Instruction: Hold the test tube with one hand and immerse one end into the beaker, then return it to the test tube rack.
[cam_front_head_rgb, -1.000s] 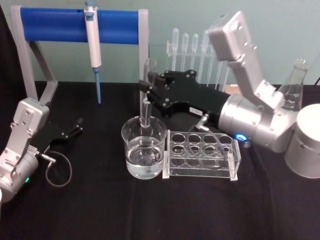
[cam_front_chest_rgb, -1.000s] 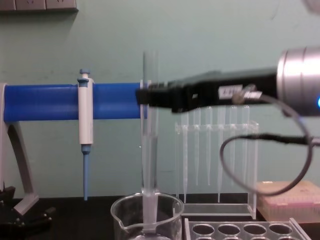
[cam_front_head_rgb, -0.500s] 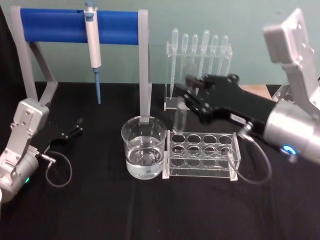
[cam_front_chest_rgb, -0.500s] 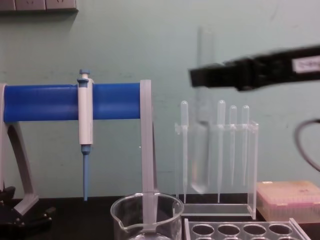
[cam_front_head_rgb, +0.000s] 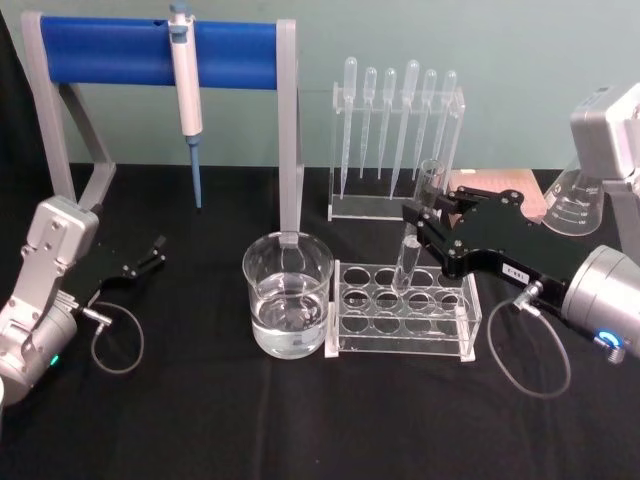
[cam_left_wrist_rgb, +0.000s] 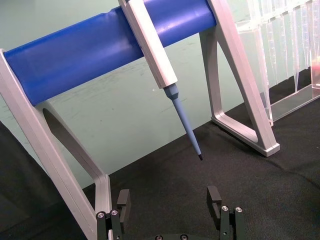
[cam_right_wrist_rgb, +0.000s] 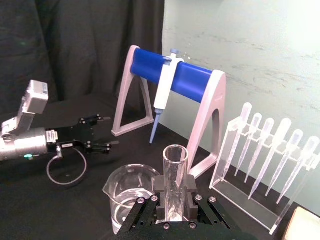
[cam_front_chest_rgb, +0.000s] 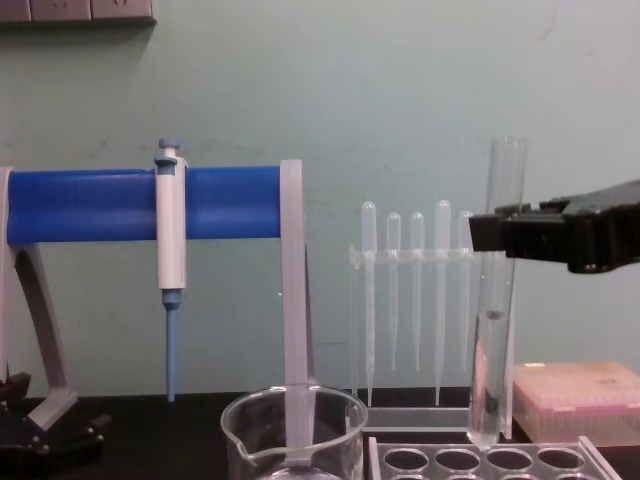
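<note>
Right gripper (cam_front_head_rgb: 425, 222) reaches in level over the tube rack (cam_front_head_rgb: 403, 310), pinching the test tube (cam_front_head_rgb: 412, 250) upright, its bottom just above a back-row hole. Beaker (cam_front_head_rgb: 288, 295) sits just beside the rack. Chest view shows liquid inside the tube. Left gripper (cam_left_wrist_rgb: 170, 200), fingers spread, rests to the left of the beaker.

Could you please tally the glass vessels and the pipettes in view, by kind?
Long clear glass test tube: 1
Wide clear glass beaker: 1
Clear glass conical flask: 1
Thin bulb-topped plastic pipettes: 6
White and blue micropipette: 1
Total: 10
</note>
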